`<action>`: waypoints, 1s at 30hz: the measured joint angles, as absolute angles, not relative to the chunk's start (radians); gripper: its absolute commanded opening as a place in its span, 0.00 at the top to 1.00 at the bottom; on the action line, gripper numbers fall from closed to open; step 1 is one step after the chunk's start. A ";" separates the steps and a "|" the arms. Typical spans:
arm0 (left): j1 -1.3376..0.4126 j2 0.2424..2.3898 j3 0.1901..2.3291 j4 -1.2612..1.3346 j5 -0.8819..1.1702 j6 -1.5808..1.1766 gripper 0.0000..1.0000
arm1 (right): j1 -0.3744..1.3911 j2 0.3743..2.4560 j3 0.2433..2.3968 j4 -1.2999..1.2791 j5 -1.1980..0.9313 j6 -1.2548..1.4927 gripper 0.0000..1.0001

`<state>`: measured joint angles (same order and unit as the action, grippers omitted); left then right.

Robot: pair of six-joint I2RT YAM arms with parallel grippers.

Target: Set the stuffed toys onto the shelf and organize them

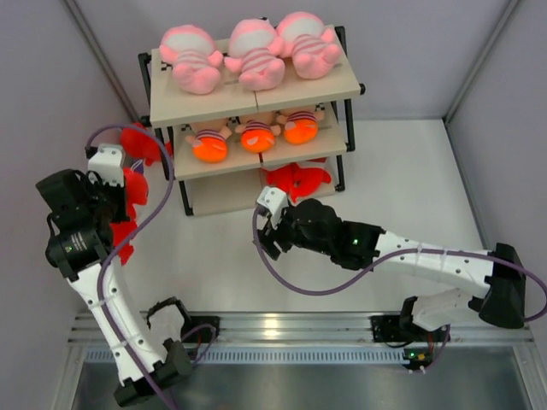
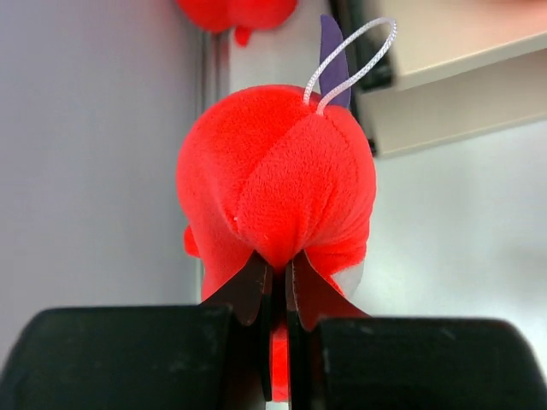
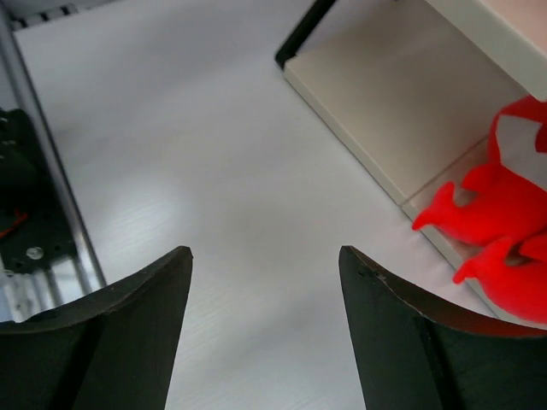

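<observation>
The shelf (image 1: 171, 111) stands at the back. Three pale-pink striped toys (image 1: 255, 53) lie on its top board. Three striped toys (image 1: 256, 135) with glowing orange-red heads sit on the middle board. A red shark (image 1: 297, 179) lies on the bottom board and also shows in the right wrist view (image 3: 500, 222). My left gripper (image 1: 120, 184) is shut on a red shark (image 2: 282, 179), holding it left of the shelf near the wall. My right gripper (image 1: 263, 224) is open and empty over the table in front of the shelf; its jaws (image 3: 265, 256) stand wide apart.
Another red shark (image 1: 141, 141) lies against the left wall beside the shelf and shows at the top of the left wrist view (image 2: 235, 10). More red plush (image 1: 124, 237) shows below the left gripper. Grey walls enclose the white table (image 1: 385, 171).
</observation>
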<state>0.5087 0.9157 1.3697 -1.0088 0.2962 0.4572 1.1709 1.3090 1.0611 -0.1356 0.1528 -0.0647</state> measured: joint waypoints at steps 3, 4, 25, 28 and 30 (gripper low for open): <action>0.509 0.907 1.526 -1.151 0.432 0.450 1.00 | 1.187 1.292 1.082 -0.112 0.082 -0.016 0.24; 0.509 0.907 1.571 -1.184 0.493 0.453 1.00 | 1.189 1.284 1.083 -0.094 0.059 0.000 0.23; 0.508 0.914 1.646 -1.350 1.432 0.443 1.00 | 1.190 1.332 0.964 0.562 -0.160 0.466 0.27; 0.508 0.915 1.618 -1.352 1.442 0.443 1.00 | 1.190 1.384 0.964 0.619 -0.171 0.517 0.28; 0.509 0.915 1.609 -1.355 1.443 0.443 1.00 | 1.190 1.420 0.964 0.644 -0.175 0.545 0.30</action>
